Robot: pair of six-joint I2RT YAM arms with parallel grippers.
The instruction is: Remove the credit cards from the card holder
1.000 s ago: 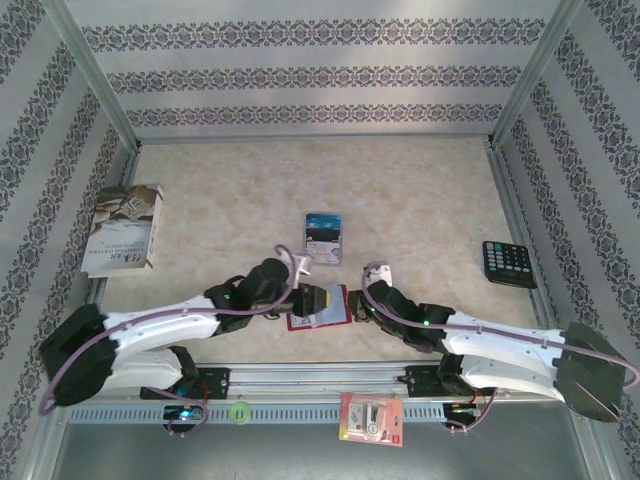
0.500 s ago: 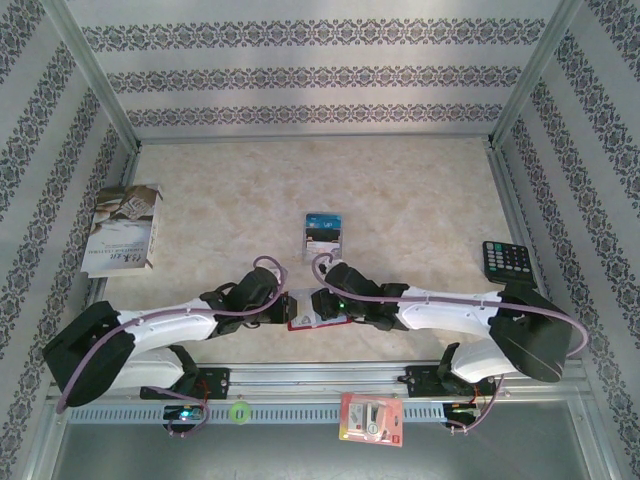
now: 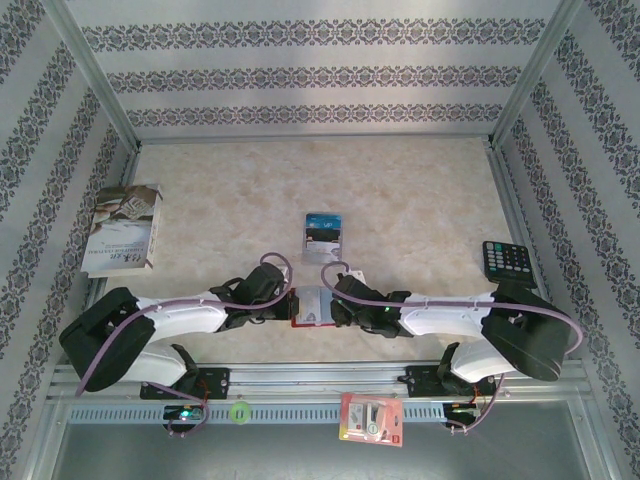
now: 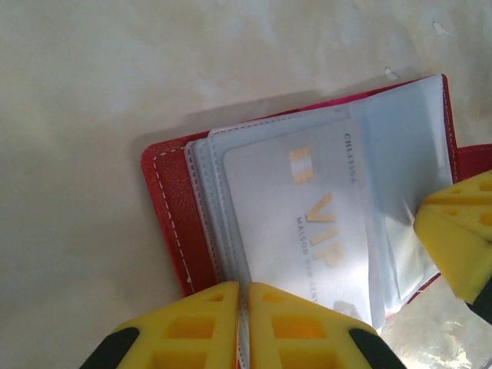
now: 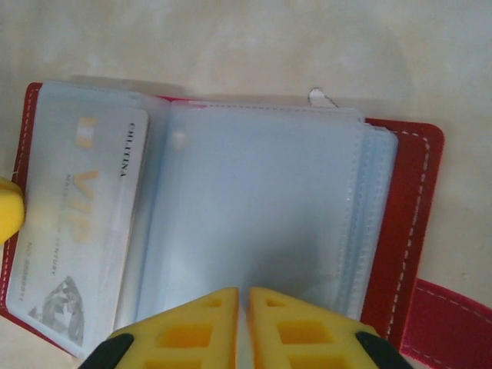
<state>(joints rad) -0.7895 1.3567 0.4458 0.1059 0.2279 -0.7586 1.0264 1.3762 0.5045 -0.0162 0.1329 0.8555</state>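
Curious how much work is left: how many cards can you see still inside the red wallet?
1: a pale VIP card in a clear sleeve of the open red wallet. The other sleeves look empty, but stacked ones may hide more.

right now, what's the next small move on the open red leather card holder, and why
Probably bring the grippers to the pale VIP card in its clear sleeve and close on it: neither holds it yet, the left gripper nearly shut by the sleeve edge, the right gripper over the pages.

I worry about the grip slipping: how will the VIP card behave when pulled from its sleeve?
The VIP card looks thin, flat and glossy, so probably stiff but slippery. The clear sleeves look thin and creased, so likely floppy, dragging along. The red card holder seems light; it might slide.
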